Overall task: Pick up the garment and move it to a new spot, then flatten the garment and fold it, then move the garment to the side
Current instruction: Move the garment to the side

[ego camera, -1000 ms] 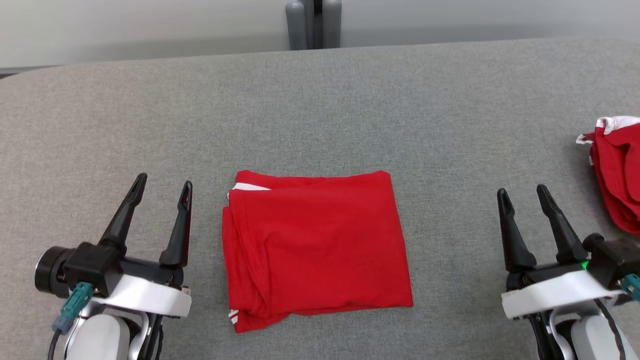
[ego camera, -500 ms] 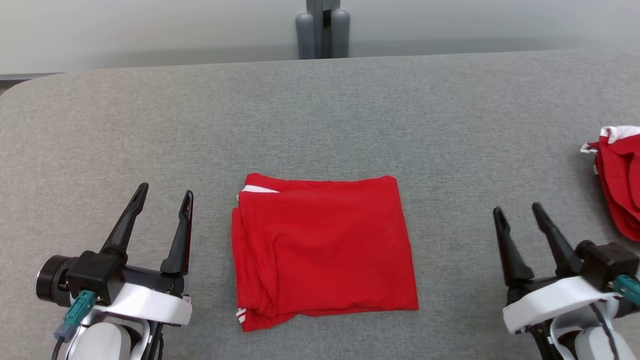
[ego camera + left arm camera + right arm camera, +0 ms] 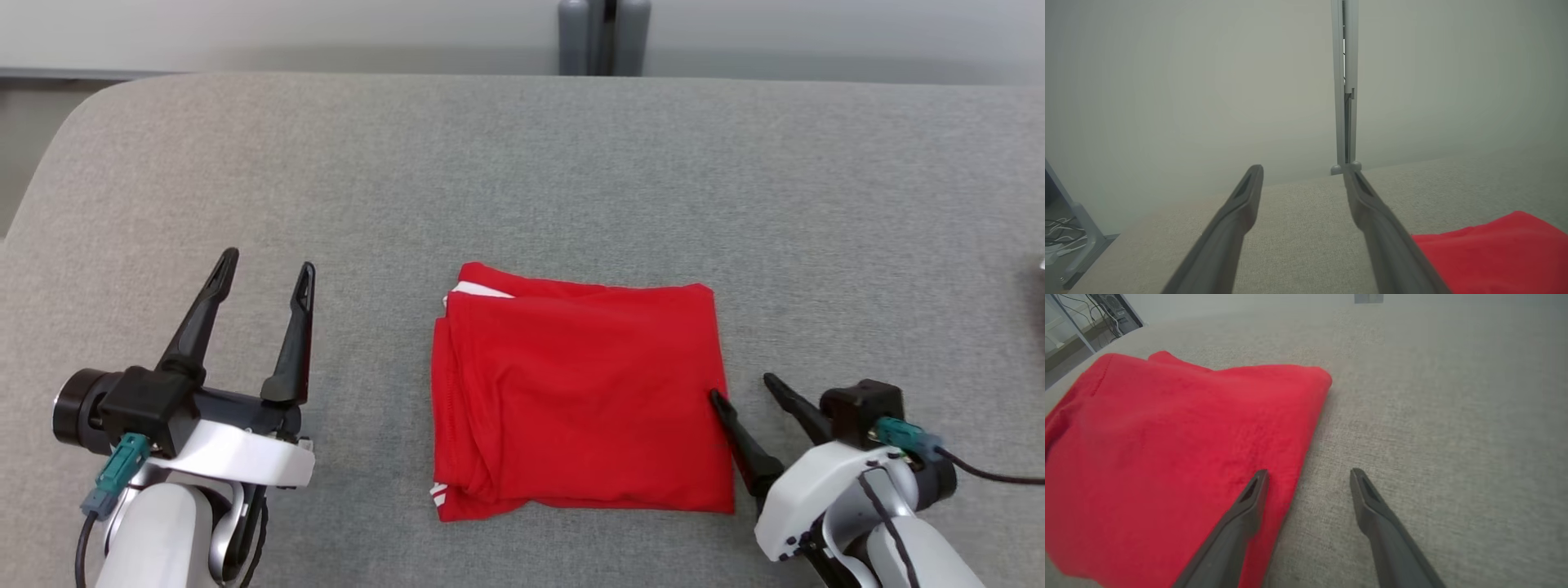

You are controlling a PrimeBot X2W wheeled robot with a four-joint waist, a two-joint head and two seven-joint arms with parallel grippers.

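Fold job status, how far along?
Done: the garment lies folded in a neat rectangle on the grey table. In hand: the right hand, open, straddles its right edge, nothing gripped yet; the left hand is open, clear of it. Left: grip it and move it to the side.

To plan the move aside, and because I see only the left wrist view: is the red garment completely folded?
Observer: Yes; the head view shows the folded red fabric garment as a tidy rectangle, flat on the grey cloth-covered table.
Operator: And the other arm?
Observer: The right pincer is open at the garment's right edge: one finger over the red cloth, the other over bare table. Contact I cannot tell.
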